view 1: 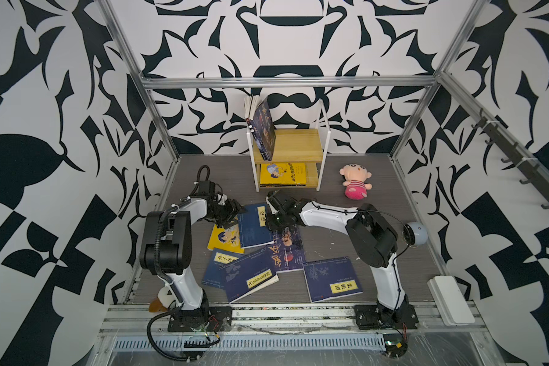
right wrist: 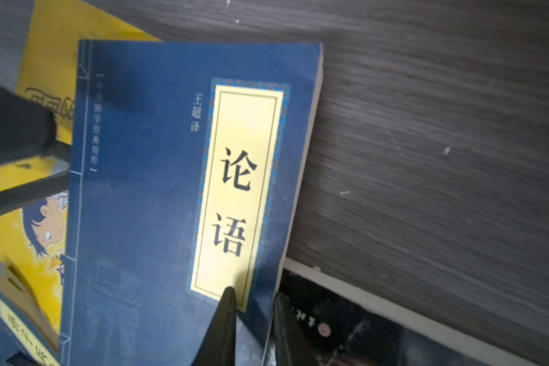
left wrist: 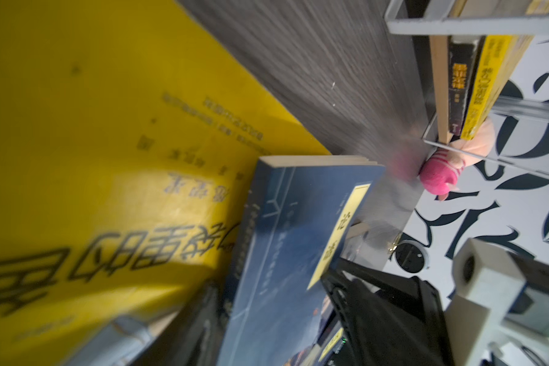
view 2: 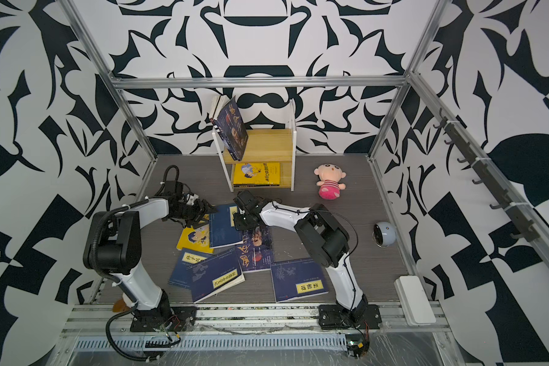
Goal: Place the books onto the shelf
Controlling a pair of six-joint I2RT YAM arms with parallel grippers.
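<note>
Item: navy book (right wrist: 140, 190), lying on the table (view 1: 393, 190) in front of the shelf (view 1: 298, 145) and overlapping a yellow book (view 1: 224, 237).
Right gripper (right wrist: 254, 294): pinching the navy book's long edge by the title label, one finger over the cover and one past the edge.
Left gripper (view 1: 235, 213): at the opposite edge; its fingers are open; I cannot tell whether they are closing.
Shelf: dark books (view 1: 265, 126) lean on the upper tier, and a yellow volume (view 1: 282, 173) lies flat on the lower.
</note>
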